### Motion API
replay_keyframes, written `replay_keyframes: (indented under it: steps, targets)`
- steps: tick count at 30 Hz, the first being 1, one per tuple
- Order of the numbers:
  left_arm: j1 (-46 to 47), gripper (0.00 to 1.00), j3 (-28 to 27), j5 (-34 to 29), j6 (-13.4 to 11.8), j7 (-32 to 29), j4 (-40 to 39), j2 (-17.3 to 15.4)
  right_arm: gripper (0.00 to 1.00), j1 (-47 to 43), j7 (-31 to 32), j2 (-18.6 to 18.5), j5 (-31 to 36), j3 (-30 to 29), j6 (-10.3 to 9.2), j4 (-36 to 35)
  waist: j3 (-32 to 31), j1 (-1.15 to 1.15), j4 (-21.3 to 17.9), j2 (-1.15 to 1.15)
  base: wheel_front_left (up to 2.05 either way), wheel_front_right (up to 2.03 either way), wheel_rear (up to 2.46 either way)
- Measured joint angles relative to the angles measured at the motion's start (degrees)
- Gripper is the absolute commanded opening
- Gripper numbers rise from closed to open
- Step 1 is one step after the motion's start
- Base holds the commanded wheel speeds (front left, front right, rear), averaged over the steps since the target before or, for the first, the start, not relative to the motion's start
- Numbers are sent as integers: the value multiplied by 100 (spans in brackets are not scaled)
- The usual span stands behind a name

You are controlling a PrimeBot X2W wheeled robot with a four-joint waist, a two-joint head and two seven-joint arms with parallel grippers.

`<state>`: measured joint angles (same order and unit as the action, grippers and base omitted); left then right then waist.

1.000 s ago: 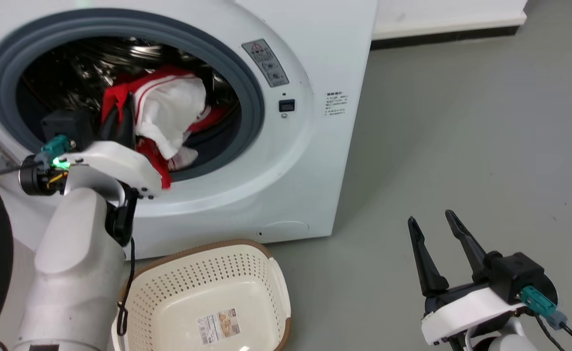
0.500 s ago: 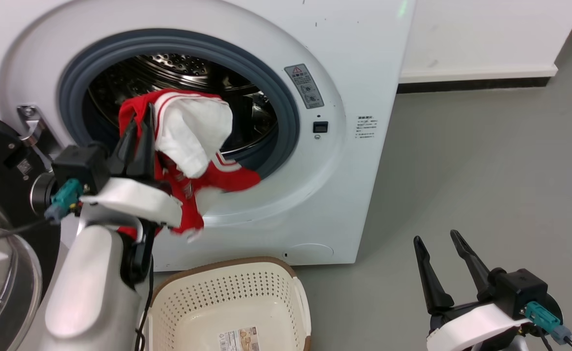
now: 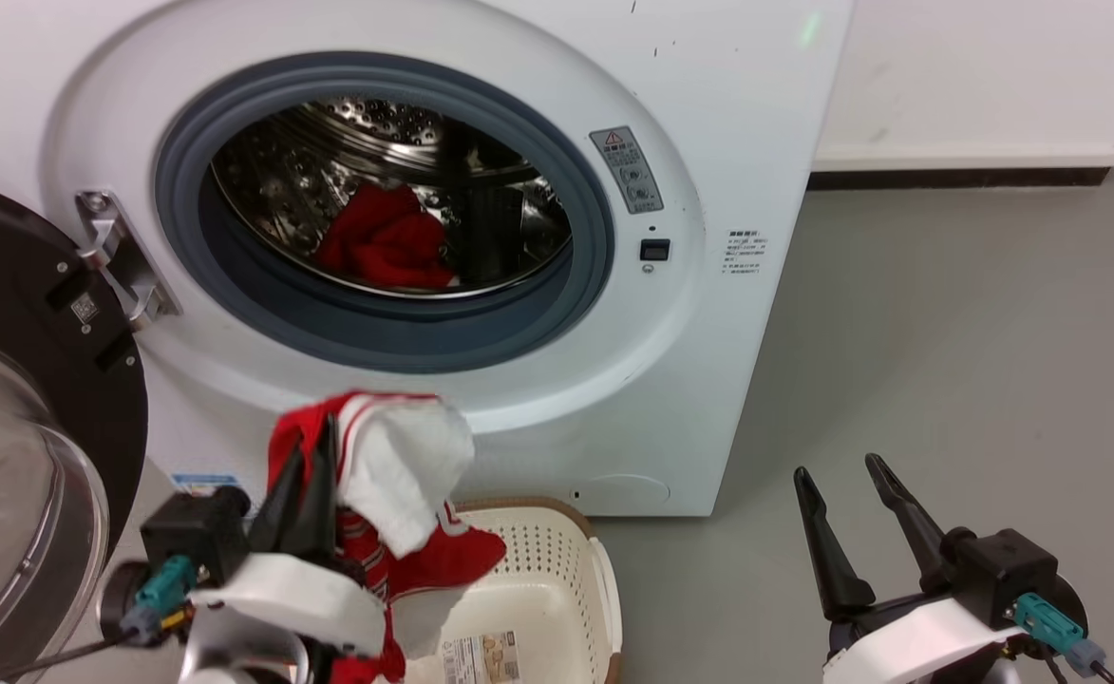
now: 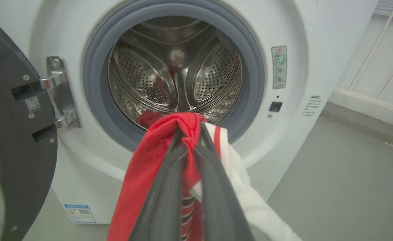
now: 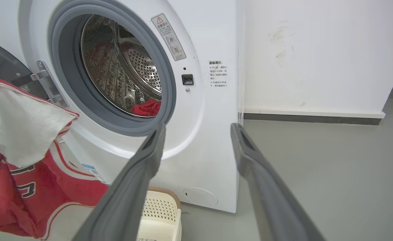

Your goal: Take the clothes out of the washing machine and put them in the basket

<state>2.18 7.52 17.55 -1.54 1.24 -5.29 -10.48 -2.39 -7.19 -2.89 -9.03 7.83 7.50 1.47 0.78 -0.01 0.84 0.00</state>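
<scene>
– Two garments, yeah? Where's each one at, and what's the left pincer (image 3: 314, 445) up to?

– Yep, two. The left pincer is squeezed narrow on the red-and-white garment (image 3: 403, 465), pinching a fold near the top so the rest drapes down either side. The whole lot hangs out in front of the washing machine (image 3: 737, 114), below the porthole (image 3: 604, 285), over the left rim of the basket (image 3: 557, 560). The lowest red bit dips past the rim line in the head view, but I honestly can't tell if it touches the basket's bottom. The other one, a plain red garment (image 3: 384, 242), lies in a heap at the bottom of the drum (image 3: 357, 142).

– And the basket itself? Plus the right pincer?

– The basket's on the floor (image 3: 946, 361), just in front of the machine's lower front edge, with the paper label (image 3: 481, 657) on its bottom showing. The door (image 3: 25, 313) stands swung open at the machine's left edge. The right pincer (image 3: 838, 467) is spread wide, gripping nothing, tips pointing forward. It hovers over the floor off the machine's right front corner, well apart from the basket.
</scene>
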Motion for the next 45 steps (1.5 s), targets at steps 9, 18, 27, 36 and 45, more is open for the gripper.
replay_keyframes:
  steps: [9, 18, 27, 36, 45]
  targets:
    - [-333, 0, 68, 327, 0, 363, 1146, 350, 100, 285, 10, 0, 48, 104, 0, -108, 576, 1, -5, 0, 0, 0, 0]
    - [596, 0, 97, 481, 232, 969, 3173, 498, 100, 735, -9, 0, 159, 132, 0, -242, 1450, 2, -51, 0, 0, 0, 0]
    - [1973, 0, 44, 571, 521, 1317, 5110, 581, 100, 1241, -40, 1, 314, 257, 0, -255, 2481, 2, -11, 0, 0, 0, 0]
    - [3109, 0, -32, 598, 659, 1368, 6490, 648, 100, 1727, -100, 1, 471, 534, 0, -265, 3425, 2, -27, 0, 0, 0, 0]
    - [3477, 0, -157, 706, 603, 1374, 7574, 613, 100, 1864, -243, 0, 453, 637, 0, -100, 3867, 2, -271, 0, 0, 0, 0]
